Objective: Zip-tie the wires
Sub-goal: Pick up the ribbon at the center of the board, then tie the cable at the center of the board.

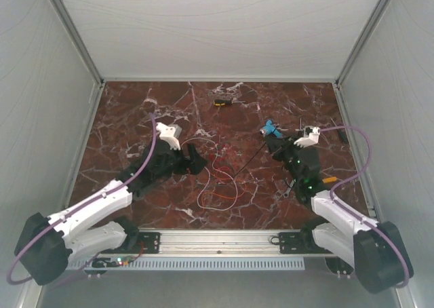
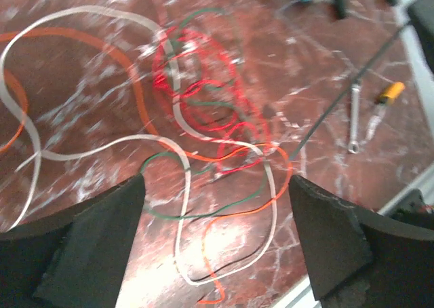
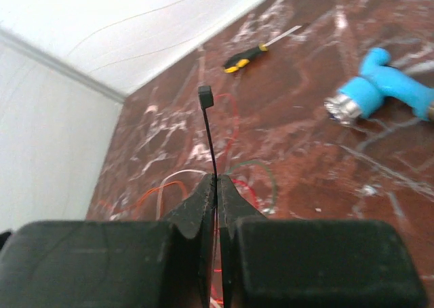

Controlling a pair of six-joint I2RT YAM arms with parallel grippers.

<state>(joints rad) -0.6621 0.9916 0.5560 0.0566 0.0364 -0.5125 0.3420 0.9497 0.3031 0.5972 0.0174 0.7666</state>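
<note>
Black zip tie (image 3: 209, 135) half-hidden in hand (image 3: 215, 183).

Table (image 1: 122, 118) is showing a glossy, polished marble-look top, red-brown with white veins, throwing glare. Wires (image 2: 203, 114) are reading as smooth, slightly shiny plastic-coated strands. Zip tie (image 3: 210, 138) is looking like matt black plastic. Left gripper (image 2: 217, 179): pads (image 2: 95, 247) are appearing matt black, foam-like, rough-edged. Right gripper (image 3: 215, 186): fingers (image 3: 305, 260) are appearing matt black and smooth. Screwdriver (image 3: 247, 55) is showing a plastic handle and bright metal shaft. Wrench (image 2: 354, 118) is gleaming as bare metal. Blue tool (image 3: 380, 84) is looking like glossy plastic with a shiny metal tip.
</note>
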